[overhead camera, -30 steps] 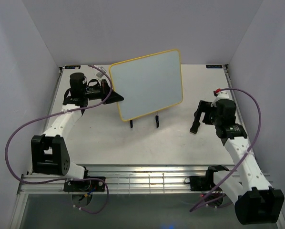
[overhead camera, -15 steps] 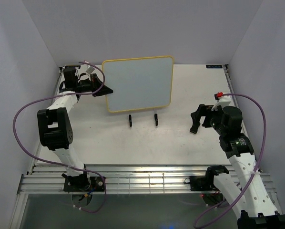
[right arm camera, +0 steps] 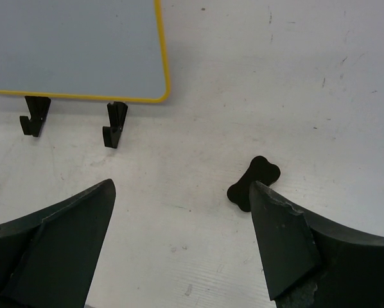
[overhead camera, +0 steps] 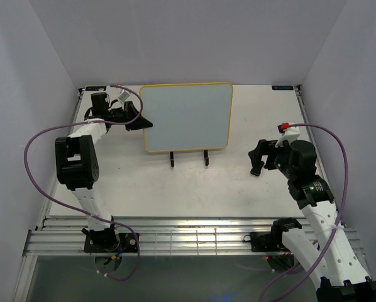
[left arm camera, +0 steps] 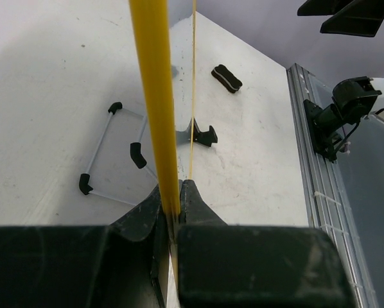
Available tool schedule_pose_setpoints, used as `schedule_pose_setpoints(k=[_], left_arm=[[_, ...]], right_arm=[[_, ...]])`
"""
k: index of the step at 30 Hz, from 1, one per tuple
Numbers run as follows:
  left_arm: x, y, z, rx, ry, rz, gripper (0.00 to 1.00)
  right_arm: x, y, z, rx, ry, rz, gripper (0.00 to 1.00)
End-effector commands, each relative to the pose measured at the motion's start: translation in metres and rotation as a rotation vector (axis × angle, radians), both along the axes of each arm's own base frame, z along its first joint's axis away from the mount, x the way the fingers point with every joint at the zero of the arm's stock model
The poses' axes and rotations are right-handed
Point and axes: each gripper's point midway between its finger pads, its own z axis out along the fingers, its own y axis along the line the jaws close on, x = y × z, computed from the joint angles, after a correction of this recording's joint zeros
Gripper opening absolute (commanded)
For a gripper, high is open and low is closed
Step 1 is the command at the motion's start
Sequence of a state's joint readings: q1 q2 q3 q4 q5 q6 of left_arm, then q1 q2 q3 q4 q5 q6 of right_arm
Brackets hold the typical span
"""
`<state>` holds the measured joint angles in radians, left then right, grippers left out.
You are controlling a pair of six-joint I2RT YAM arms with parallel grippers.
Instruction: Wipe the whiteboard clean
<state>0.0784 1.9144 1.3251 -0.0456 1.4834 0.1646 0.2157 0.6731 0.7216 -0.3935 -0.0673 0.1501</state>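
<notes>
White glossy whiteboard [overhead camera: 187, 117], rounded corners, thin yellow frame, small black feet

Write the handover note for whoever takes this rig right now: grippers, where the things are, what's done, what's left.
Left gripper: shut on the whiteboard's yellow left edge.
Right gripper: open and empty, hovering over the table, with the black eraser lying below it.
Whiteboard: at the back middle of the table, face toward the arms, above its two black feet. Whether it rests on them is unclear.
Done: the face seen from above and from the right wrist shows no writing.
Left: probably check the far face, then release the board and pull both arms back.
</notes>
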Motion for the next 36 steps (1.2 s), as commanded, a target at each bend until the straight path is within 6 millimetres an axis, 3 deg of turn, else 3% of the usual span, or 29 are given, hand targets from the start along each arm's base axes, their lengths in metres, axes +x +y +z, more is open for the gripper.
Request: schedule_pose_setpoints(k=[1, 5, 11, 18, 24, 30, 36], left_arm=[[-0.025, -0.009, 0.024, -0.126, -0.137, -0.231, 0.00], [-0.027, -0.012, 0.009, -0.121, -0.118, -0.221, 0.00], [-0.027, -0.012, 0.005, -0.133, -0.103, -0.241, 0.00], [-0.037, -0.009, 0.022, -0.167, -0.141, -0.308, 0.00], [-0.043, -0.007, 0.024, -0.172, -0.128, -0.326, 0.00], [-0.051, -0.007, 0.044, -0.158, -0.175, -0.332, 0.00], [-0.054, -0.006, 0.041, -0.158, -0.156, -0.328, 0.00]], right_arm=[[0.001, 0.003, -0.002, -0.001, -0.011, 0.017, 0.90], [0.002, 0.004, -0.004, -0.001, -0.001, 0.021, 0.90], [0.002, 0.006, -0.009, 0.000, 0.007, 0.029, 0.90], [0.003, 0.008, -0.015, 0.001, 0.021, 0.043, 0.90], [0.003, 0.009, -0.019, -0.004, 0.035, 0.049, 0.90], [0.004, 0.009, -0.024, -0.007, 0.046, 0.048, 0.90], [0.004, 0.008, -0.025, -0.013, 0.044, 0.047, 0.90]])
